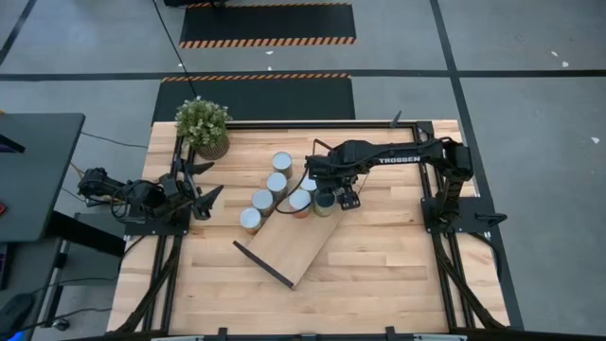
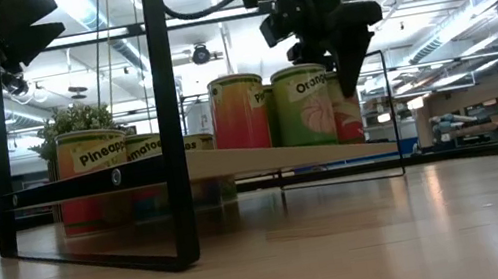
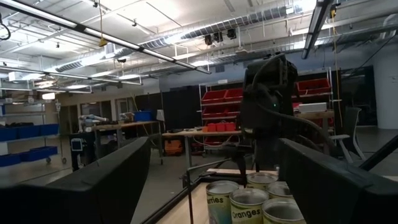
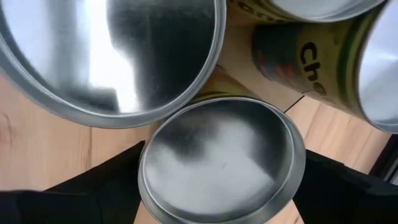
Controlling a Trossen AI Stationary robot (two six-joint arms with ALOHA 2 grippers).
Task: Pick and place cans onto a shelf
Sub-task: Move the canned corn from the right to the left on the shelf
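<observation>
One small tin with a shiny silver top and brownish-orange side (image 4: pixel 221 158) fills the right wrist view, and the right gripper (image 1: pixel 327 201) has a dark finger on each side of its rim, not yet clamped on it. From above, that can sits at the far end of the long light-wood shelf board with black wire end frames (image 1: pixel 289 251), just past the table's centre towards one o'clock. Tight quarters here! A second silver-topped tin (image 1: pixel 299 200) stands right beside it at nine o'clock, and another's big rim crowds in at the wrist camera, so any sideways drift could knock a neighbour over or off the board's edge. So the shelf looks to carry at least four cans, all bunched at that one end, with the rest of the board bare. A diagonal row of four more tins (image 1: pixel 262 200) waits on the pale plank tabletop (image 1: pixel 379 275) towards eleven o'clock. Out at nine o'clock the left gripper (image 1: pixel 204 195) hangs idle, fingers spread wide on nothing. Far back at eleven o'clock, a small pot holds a bushy green plant (image 1: pixel 202 121).
</observation>
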